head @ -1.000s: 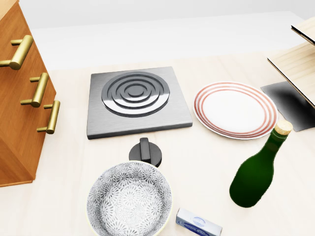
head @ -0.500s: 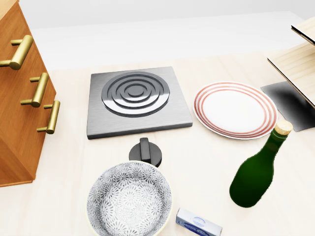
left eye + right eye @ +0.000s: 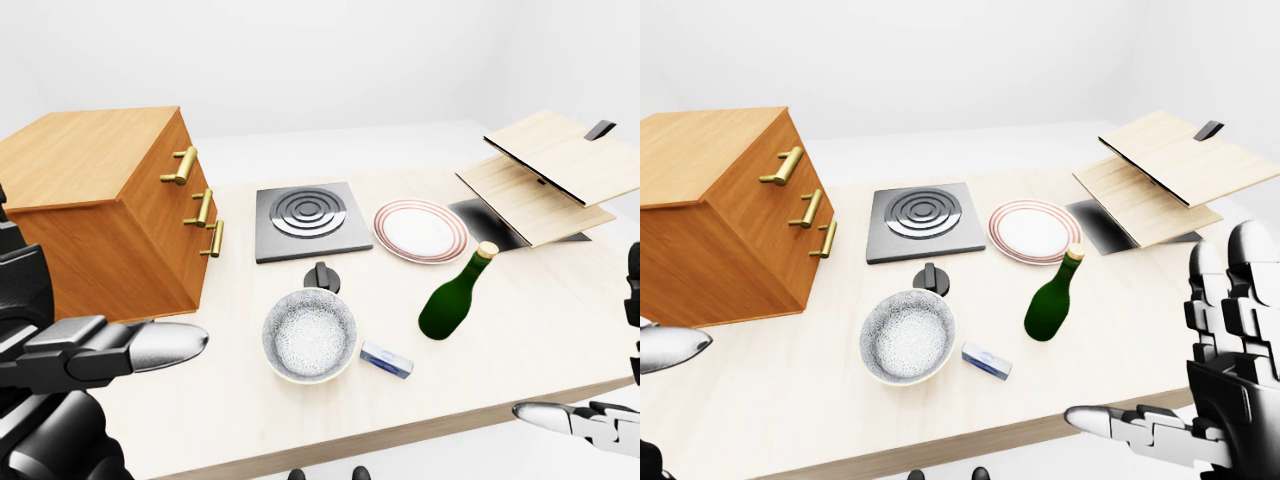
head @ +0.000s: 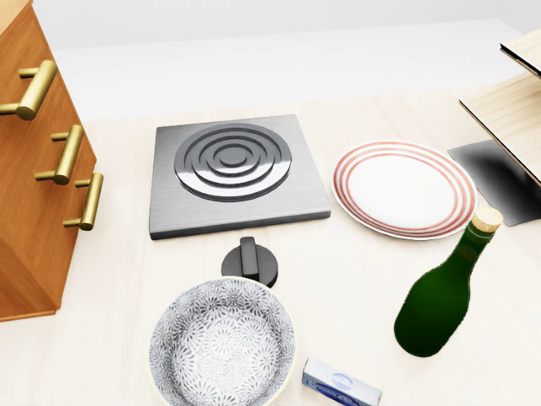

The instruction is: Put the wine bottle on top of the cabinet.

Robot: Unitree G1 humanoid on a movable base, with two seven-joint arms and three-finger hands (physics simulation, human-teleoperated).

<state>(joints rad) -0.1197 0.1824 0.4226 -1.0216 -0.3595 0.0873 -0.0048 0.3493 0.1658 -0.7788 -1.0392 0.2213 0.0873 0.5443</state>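
A green wine bottle (image 3: 455, 297) with a cork stands upright on the pale table (image 3: 520, 330), right of centre; it also shows at the lower right of the head view (image 4: 439, 298). The wooden cabinet (image 3: 100, 205) with three brass handles stands at the table's left, and its flat top (image 3: 85, 145) is bare. My left hand (image 3: 135, 348) hovers at the lower left, open and empty, well left of the bottle. My right hand (image 3: 1170, 350) is at the lower right, fingers spread, open and empty, off the table's near edge.
A grey hob plate (image 4: 232, 173) with a black knob (image 4: 250, 260) lies mid-table. A red-rimmed plate (image 4: 404, 188) lies above the bottle in the head view. A patterned bowl (image 4: 221, 342) and a small blue box (image 4: 341, 385) lie left of the bottle. A tilted wooden shelf (image 3: 550, 170) stands at the right.
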